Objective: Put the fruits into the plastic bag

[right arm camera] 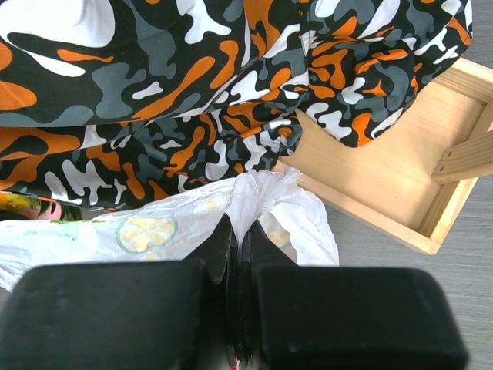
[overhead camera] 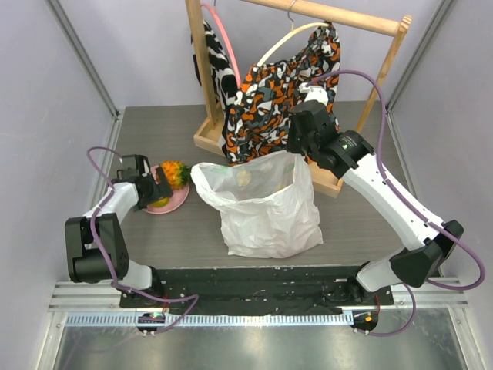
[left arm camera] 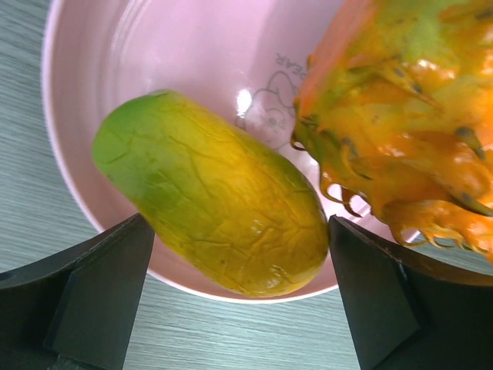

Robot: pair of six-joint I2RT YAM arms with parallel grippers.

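White-link, black-joint left arm (overhead camera: 115, 202) and right arm (overhead camera: 389, 193). Purple cables (overhead camera: 94, 158) loop at 9 and 3 o'clock. Blocky matte-black fingers (left arm camera: 100, 297).

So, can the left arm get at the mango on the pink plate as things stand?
Probably yes. The left pincer is open with a finger either side of the mango, not gripping it yet. The pineapple crowds one end and might get nudged.

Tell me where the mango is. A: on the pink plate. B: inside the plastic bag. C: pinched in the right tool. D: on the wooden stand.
A: the mango lies on the pink plate beside the pineapple, between the fingers of the open left tool.
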